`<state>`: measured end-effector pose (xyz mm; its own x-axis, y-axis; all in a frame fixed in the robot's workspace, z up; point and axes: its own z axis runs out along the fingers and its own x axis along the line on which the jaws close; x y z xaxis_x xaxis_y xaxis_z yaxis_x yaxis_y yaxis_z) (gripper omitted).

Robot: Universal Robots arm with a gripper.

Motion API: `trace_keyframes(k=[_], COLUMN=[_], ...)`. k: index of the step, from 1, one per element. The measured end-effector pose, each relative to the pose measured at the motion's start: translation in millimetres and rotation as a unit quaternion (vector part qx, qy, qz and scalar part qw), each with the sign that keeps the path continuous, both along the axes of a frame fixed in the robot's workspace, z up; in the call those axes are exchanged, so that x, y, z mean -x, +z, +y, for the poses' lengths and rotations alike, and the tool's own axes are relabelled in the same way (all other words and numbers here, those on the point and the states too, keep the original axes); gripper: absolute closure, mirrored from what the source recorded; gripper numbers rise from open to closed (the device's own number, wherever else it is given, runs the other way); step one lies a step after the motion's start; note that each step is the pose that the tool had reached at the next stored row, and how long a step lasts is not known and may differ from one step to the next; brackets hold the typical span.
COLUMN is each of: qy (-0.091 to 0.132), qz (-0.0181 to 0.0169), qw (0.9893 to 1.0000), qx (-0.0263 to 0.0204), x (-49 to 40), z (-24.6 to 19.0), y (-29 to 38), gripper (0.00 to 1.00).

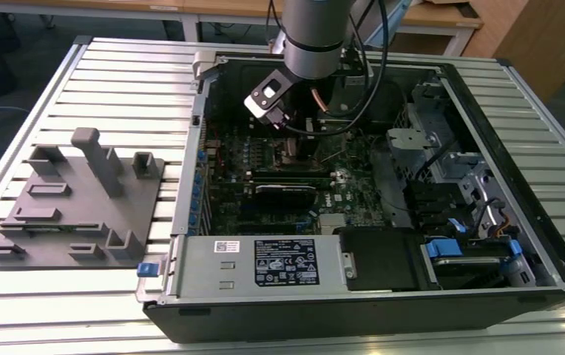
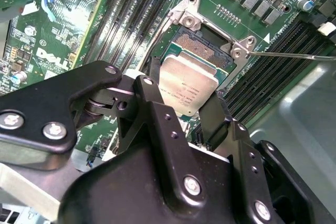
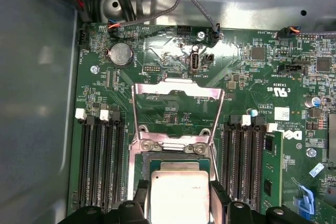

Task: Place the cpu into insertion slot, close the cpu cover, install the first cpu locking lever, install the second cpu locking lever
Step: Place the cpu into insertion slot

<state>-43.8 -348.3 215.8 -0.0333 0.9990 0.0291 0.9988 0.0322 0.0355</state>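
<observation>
A: Gripper status?
B: Black two-finger gripper is clamped on the small flat square cpu with the dull silver-tan metal top. One finger sits on each opposite edge.
A: Where's the cpu?
B: Directly over the small square silver-rimmed insertion slot. The dark pin field is partly exposed past the chip. Can't tell if it's seated.
A: Cover?
B: Thin square silver metal cpu cover is swung open, standing up off the slot. A thin steel lever rod sticks out free from the slot's corner.
A: Exterior view?
B: Arm reaches into the open black computer case lying on the slatted metal table. Grey fixture block is at the exterior view's left.
</observation>
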Motion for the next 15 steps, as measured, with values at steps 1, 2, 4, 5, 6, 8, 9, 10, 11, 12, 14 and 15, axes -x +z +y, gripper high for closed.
trace_keyframes(k=[1,2,4,5,6,8,9,10,11,12,14,15], qy=[0.0,0.0,0.0,0.0,0.0,0.0,0.0,0.0,0.0,0.0,0.0,0.0], qz=[0.0,0.0,0.0,0.0,0.0001,0.0,0.0,-0.0001,0.0,-0.0001,0.0,-0.0001], qw=[1.0,1.0,1.0,1.0,1.0,1.0,1.0,1.0,1.0,1.0,1.0,1.0], qx=[0.0,0.0,0.0001,0.0005,0.001,0.0011,0.0011,0.0011,0.0011,0.0019,0.007,0.0081], x=[0.0,0.0,0.0,0.0,0.0,0.0,0.0,0.0,0.0,0.0,0.0,0.0], z=[0.0,0.0,0.0,0.0,0.0,0.0,0.0,0.0,0.0,0.1,0.0,0.0], y=[0.5,0.5,0.5,0.7,1.1,1.8,1.8,1.8,1.8,1.8,1.9,1.8], gripper=[0.46,0.46,0.46,0.46,0.46,0.46,0.46,0.46,0.46,0.46,0.46,0.46])
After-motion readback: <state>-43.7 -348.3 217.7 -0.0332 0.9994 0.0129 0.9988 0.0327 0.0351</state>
